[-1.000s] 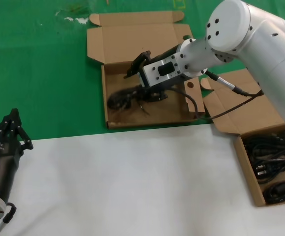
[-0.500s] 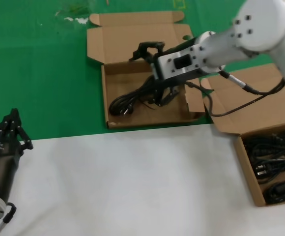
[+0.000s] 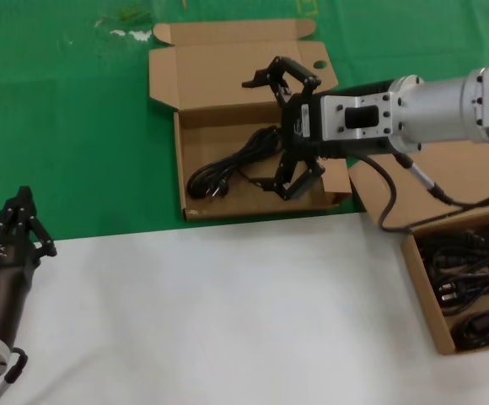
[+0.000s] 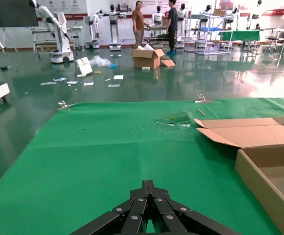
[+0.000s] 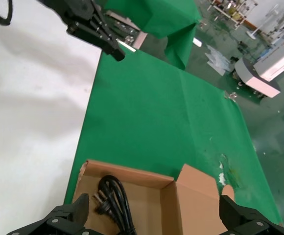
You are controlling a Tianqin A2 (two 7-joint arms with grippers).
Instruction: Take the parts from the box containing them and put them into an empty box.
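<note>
The empty box [image 3: 219, 126], with round holes in its lid and side flap, stands open on the green cloth and holds one black power cord [image 3: 228, 169] lying flat. My right gripper [image 3: 271, 135] hovers open over that box's right half, holding nothing; its wrist view shows the cord [image 5: 115, 200] on the box floor [image 5: 149, 208] between the spread fingers [image 5: 78, 213]. The box containing the parts [image 3: 420, 278] sits at the right edge, with several black cords [image 3: 468, 291] inside. My left gripper [image 3: 25, 211] is parked shut at the lower left, shut also in its own view [image 4: 149, 187].
The source box's plain lid [image 3: 434, 190] lies open behind it, under my right arm. Green cloth [image 3: 67, 126] covers the back, a white surface [image 3: 228, 312] the front. The holed box's wall [image 4: 264, 181] shows in the left wrist view. My left gripper [image 5: 95, 29] appears far off in the right wrist view.
My right gripper let go of the cord, opened wide and drew back to the right. The cord now lies still in the holed box. The left arm has not moved.
</note>
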